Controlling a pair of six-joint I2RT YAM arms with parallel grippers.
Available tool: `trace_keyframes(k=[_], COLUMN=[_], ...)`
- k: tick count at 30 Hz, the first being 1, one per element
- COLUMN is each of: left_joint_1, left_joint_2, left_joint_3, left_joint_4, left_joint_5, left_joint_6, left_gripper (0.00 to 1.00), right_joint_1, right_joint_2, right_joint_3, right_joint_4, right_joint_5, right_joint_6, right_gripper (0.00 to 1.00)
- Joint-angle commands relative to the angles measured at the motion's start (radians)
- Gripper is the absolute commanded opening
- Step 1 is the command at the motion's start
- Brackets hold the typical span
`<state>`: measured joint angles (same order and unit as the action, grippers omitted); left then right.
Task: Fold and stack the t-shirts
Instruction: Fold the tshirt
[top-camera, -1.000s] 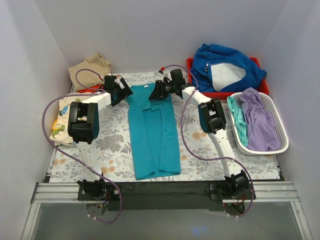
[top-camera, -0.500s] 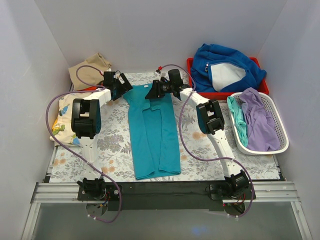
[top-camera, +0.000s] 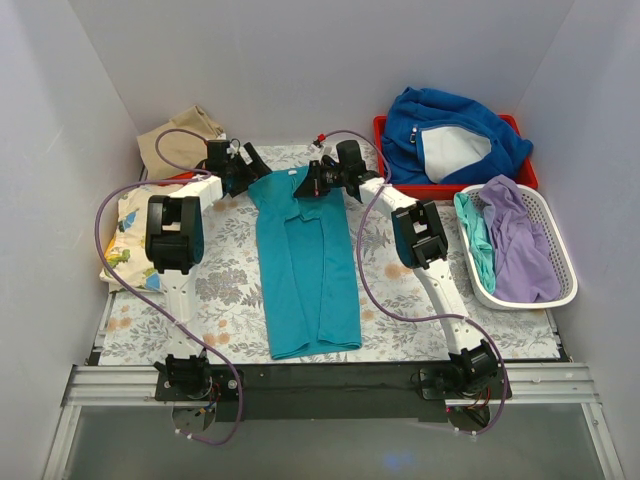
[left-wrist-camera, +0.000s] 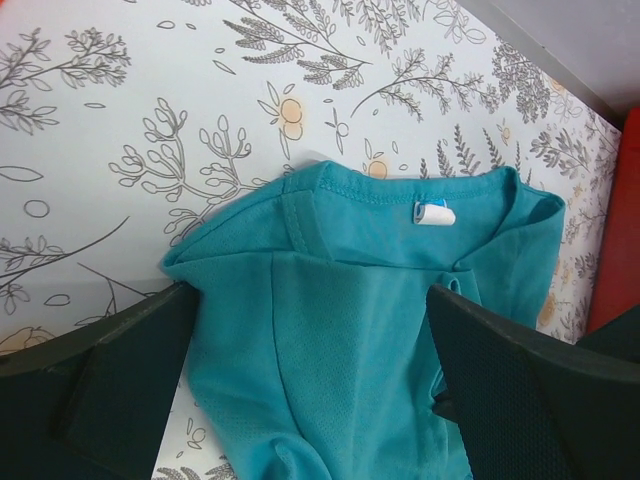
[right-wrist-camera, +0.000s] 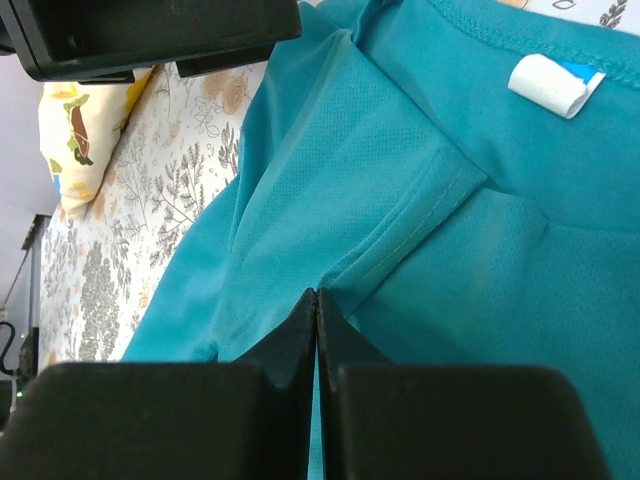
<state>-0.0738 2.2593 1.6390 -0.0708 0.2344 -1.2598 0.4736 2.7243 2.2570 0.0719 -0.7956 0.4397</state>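
A teal t-shirt (top-camera: 305, 265), folded into a long strip, lies on the flower-print table with its collar at the far end. Its collar and white label (left-wrist-camera: 432, 212) show in the left wrist view. My left gripper (top-camera: 250, 165) is open over the shirt's far left shoulder corner (left-wrist-camera: 250, 270), with one finger on each side of the cloth. My right gripper (top-camera: 312, 185) is shut, its tips pinching a fold of the teal t-shirt (right-wrist-camera: 400, 200) by the collar seam. A tan t-shirt (top-camera: 180, 135) and a cream dinosaur-print one (top-camera: 125, 235) lie at the left.
A white basket (top-camera: 565, 290) at the right holds a lavender t-shirt (top-camera: 520, 240) and a mint one (top-camera: 477, 240). Behind it a red bin (top-camera: 525, 178) carries the thick blue fleece (top-camera: 450, 135). White walls close in the table on three sides.
My right gripper has shut on the teal t-shirt near the collar. The left gripper has moved a little farther back over the left shoulder corner, still open.
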Motion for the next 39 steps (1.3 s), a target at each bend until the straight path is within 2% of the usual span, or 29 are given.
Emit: trace_keyframes(k=[1, 8, 17, 23, 26, 28, 33, 39], left_joint_1=[-0.001, -0.001, 0.000, 0.000, 0.000, 0.000, -0.001, -0.011], left_joint_2=[0.040, 0.040, 0.039, 0.042, 0.042, 0.040, 0.037, 0.023], left_joint_3=[0.012, 0.033, 0.042, 0.044, 0.045, 0.041, 0.027, 0.007], left_joint_4=[-0.058, -0.070, -0.073, -0.076, -0.076, -0.078, -0.076, -0.066], left_joint_5=[0.040, 0.033, 0.034, 0.039, 0.039, 0.040, 0.051, 0.036], left_joint_6=[0.016, 0.039, 0.045, 0.048, 0.048, 0.048, 0.051, 0.054], left_gripper=[0.98, 0.98, 0.98, 0.98, 0.98, 0.98, 0.98, 0.98], right_joint_1=[0.003, 0.002, -0.003, -0.013, -0.016, -0.018, -0.016, -0.012], right_joint_2=[-0.047, -0.196, -0.276, -0.319, -0.301, -0.270, -0.163, -0.121], right_joint_3=[-0.008, -0.115, -0.131, -0.217, -0.203, -0.166, -0.070, -0.050], right_joint_4=[0.058, 0.088, 0.085, 0.083, 0.055, 0.023, -0.033, -0.055], right_joint_5=[0.003, 0.035, 0.052, 0.101, 0.141, 0.150, 0.162, 0.184], right_joint_6=[-0.019, -0.097, -0.125, -0.148, -0.147, -0.139, -0.111, -0.124], right_gripper=[0.01, 0.01, 0.01, 0.01, 0.28, 0.38, 0.39, 0.39])
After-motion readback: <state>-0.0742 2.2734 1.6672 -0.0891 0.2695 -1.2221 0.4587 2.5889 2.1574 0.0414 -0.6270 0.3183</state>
